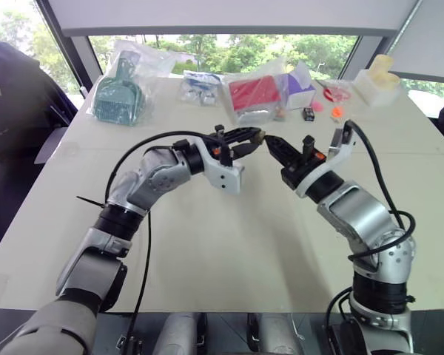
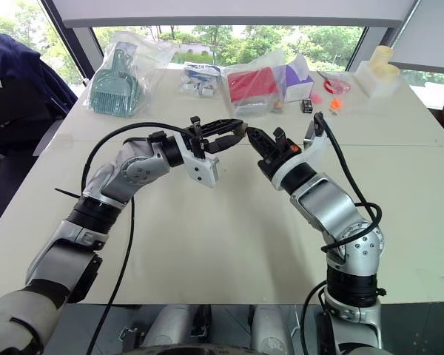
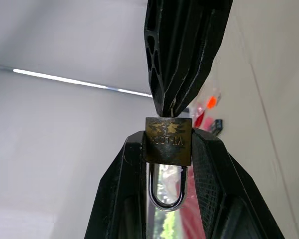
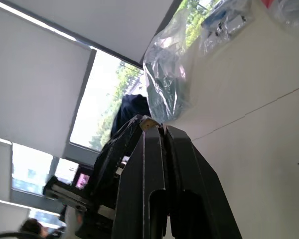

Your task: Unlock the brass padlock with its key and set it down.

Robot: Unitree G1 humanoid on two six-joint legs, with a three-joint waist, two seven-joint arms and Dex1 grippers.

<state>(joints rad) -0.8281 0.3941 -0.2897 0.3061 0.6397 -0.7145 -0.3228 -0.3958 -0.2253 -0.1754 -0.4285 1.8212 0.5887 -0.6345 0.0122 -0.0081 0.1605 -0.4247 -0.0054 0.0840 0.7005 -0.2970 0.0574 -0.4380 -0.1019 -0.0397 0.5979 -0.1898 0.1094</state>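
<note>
Table (image 1: 207, 274) carried a row of bagged goods along its far edge: green scoop in plastic (image 1: 118, 96) toward the far left corner, red packet (image 1: 253, 95) at the middle, cream block (image 1: 377, 81) at the far right corner. Held both arms raised above the table's middle, tips meeting. Left gripper (image 3: 167, 149) clamped shut on the brass padlock (image 3: 168, 141), gold body pinched between the two black fingers, silver shackle (image 3: 167, 199) hanging back between them and looking closed. Right gripper (image 1: 274, 146) pressed tight together, tip touching the padlock's outer face. Key not made out; could not tell whether it sat pinched in that tip or already in the keyhole. Seemed the key-insertion or turning step, lock not yet open. Called next for a careful twist about the key's axis, steady counter-hold on the body, then lowering the padlock onto bare table near the middle.
</note>
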